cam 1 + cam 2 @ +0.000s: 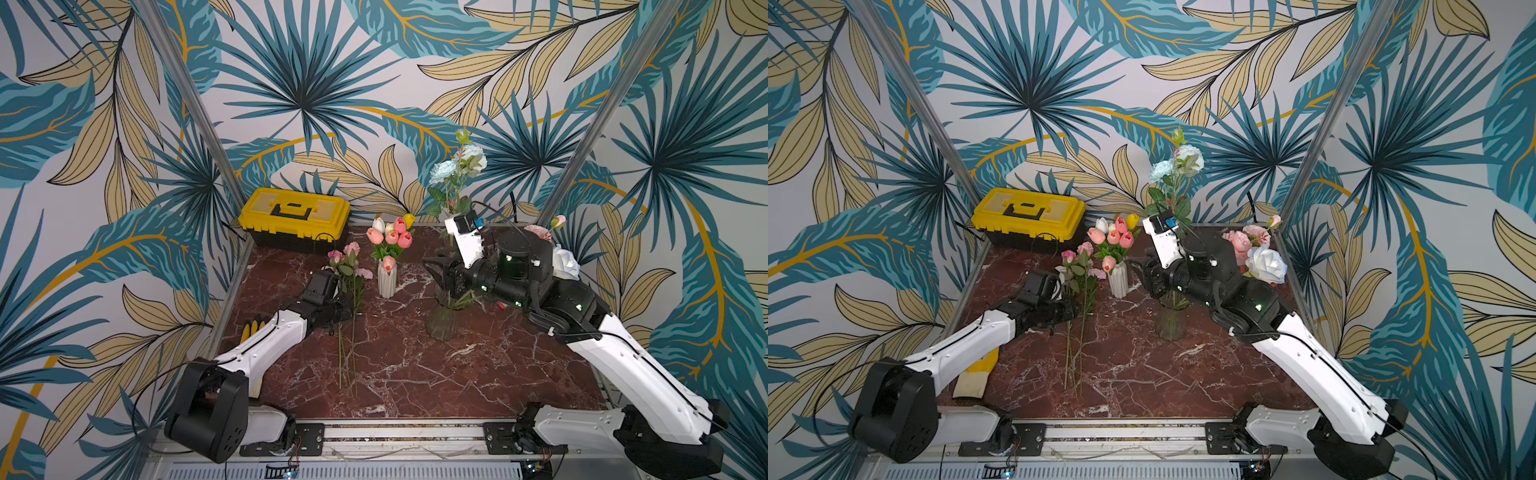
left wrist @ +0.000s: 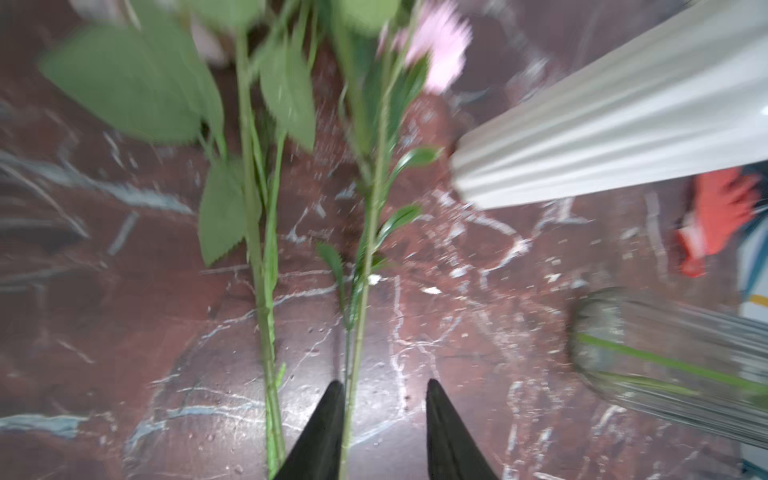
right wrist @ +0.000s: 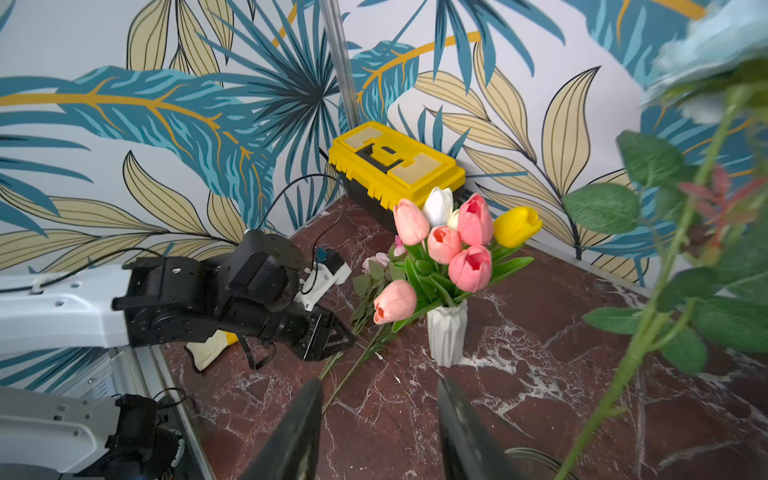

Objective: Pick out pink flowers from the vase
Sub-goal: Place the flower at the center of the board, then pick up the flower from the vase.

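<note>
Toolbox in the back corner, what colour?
The toolbox has a yellow lid, black base and handle; clearest in the right wrist view.

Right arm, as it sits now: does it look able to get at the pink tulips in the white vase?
Probably yes. The right gripper is open, empty and faces the pink tulips across bare tabletop; the left gripper sits off to the side by the laid-down stems.

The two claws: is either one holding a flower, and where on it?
Neither grips anything. The left gripper stands open around a pink flower's stem, which is not clamped; the right gripper is open and empty.
</note>
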